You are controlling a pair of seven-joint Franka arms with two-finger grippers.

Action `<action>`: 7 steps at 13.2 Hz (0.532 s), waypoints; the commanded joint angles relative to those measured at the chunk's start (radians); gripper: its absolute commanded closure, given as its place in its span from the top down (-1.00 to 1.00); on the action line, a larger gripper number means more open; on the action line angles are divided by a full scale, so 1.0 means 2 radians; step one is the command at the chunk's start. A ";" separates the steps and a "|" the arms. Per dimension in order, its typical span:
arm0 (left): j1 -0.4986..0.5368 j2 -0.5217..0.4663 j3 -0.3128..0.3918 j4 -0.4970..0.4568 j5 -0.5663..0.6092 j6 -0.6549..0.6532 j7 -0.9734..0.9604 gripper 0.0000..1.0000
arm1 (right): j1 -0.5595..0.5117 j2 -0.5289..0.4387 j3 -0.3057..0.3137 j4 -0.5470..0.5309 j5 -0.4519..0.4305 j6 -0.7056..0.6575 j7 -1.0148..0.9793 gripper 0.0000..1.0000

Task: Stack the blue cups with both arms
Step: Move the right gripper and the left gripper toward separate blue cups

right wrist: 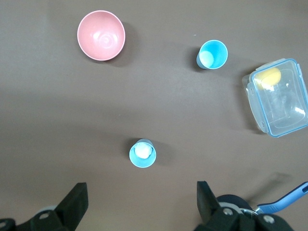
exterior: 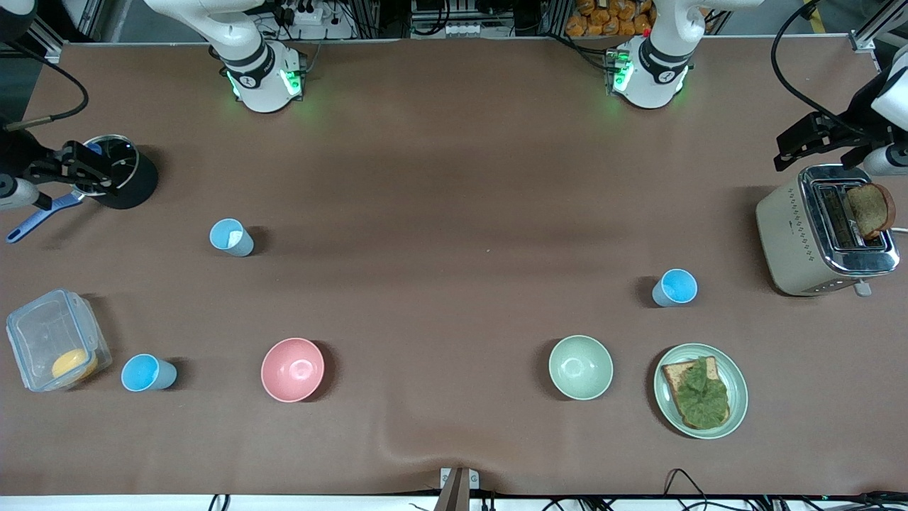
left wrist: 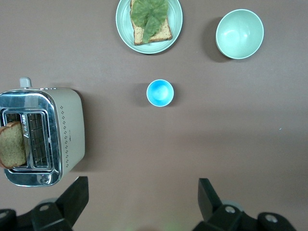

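Observation:
Three blue cups stand upright on the brown table. A pale blue cup [exterior: 230,237] [right wrist: 142,153] stands toward the right arm's end. A sky blue cup [exterior: 147,373] [right wrist: 211,54] stands nearer the front camera, beside a clear container. Another sky blue cup [exterior: 675,287] [left wrist: 160,93] stands toward the left arm's end. My right gripper [exterior: 99,170] [right wrist: 142,199] is open and empty, up over the black pot. My left gripper [exterior: 784,149] [left wrist: 143,197] is open and empty, up over the table by the toaster.
A pink bowl [exterior: 292,369], a pale green bowl [exterior: 580,367] and a plate [exterior: 738,387] with toast and lettuce lie near the front edge. A toaster [exterior: 787,234] holds a slice. A clear container [exterior: 42,333] and a black pot [exterior: 135,188] stand at the right arm's end.

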 commanded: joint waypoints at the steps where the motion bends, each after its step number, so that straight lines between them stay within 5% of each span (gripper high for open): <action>1: 0.001 -0.003 -0.001 0.004 0.004 -0.010 -0.002 1.00 | -0.016 0.010 0.004 0.014 0.016 -0.009 0.006 1.00; 7: 0.002 0.014 0.002 0.003 -0.016 -0.006 -0.003 1.00 | -0.022 0.015 0.004 0.014 0.017 -0.009 0.005 1.00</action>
